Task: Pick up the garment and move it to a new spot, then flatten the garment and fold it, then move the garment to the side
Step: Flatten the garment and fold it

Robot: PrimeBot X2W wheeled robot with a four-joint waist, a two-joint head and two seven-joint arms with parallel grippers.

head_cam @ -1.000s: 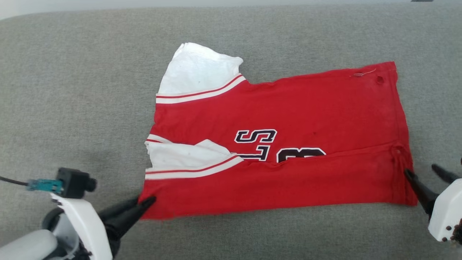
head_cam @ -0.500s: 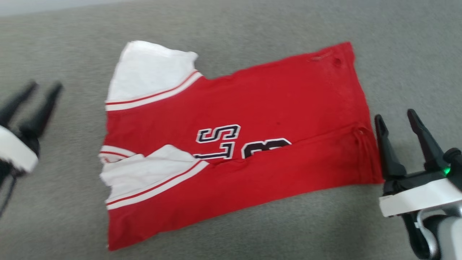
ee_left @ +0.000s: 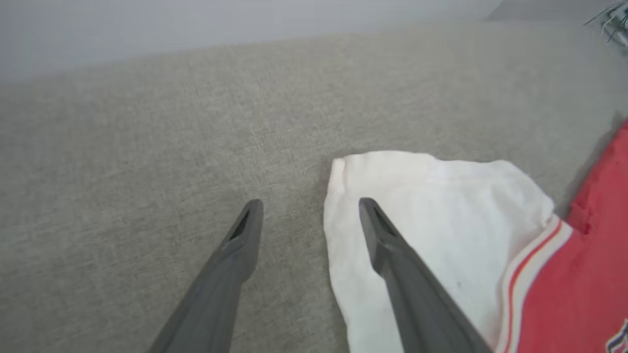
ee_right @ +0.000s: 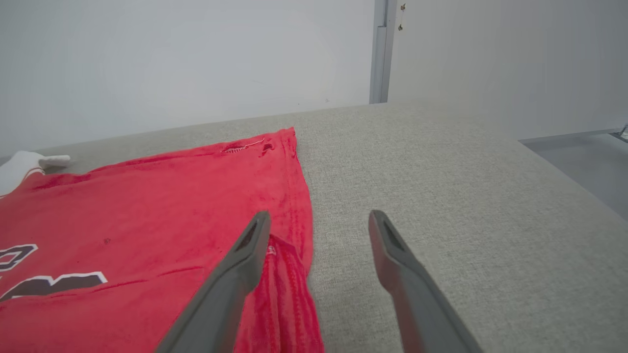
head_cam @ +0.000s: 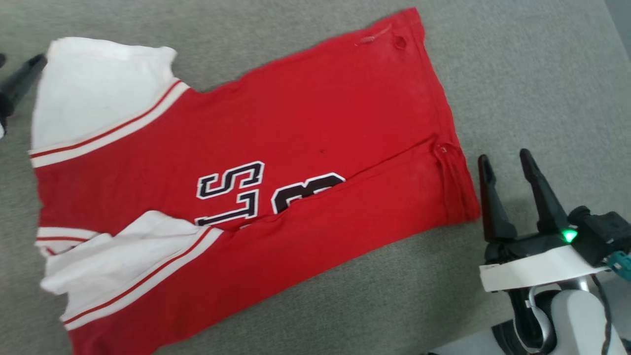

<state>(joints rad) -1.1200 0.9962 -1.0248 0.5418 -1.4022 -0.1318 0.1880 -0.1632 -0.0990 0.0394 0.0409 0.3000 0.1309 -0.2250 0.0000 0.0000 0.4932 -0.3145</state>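
Note:
The garment (head_cam: 296, 123) lies spread on the grey cushion, red with black-and-white lettering. Its near long edge is folded over the body. One white sleeve (head_cam: 103, 88) lies flat at the upper left, the other (head_cam: 118, 256) is tucked on top at the lower left. My left gripper (ee_left: 309, 203) hovers open at the far sleeve's (ee_left: 441, 206) outer edge, one finger (ee_left: 392, 245) over the white cloth, one over bare cushion. My right gripper (head_cam: 505, 158) stands open just right of the red hem (ee_right: 294, 196), holding nothing.
The grey fabric surface (head_cam: 517, 74) stretches wide to the right of the garment. In the right wrist view a white wall (ee_right: 196, 59) rises behind it, and the surface's right edge (ee_right: 564, 162) drops to the floor.
The head camera has swung, shifting the whole picture. My left gripper opened, let go of the garment's near left corner and moved to the far sleeve. The right gripper turned beside the hem.

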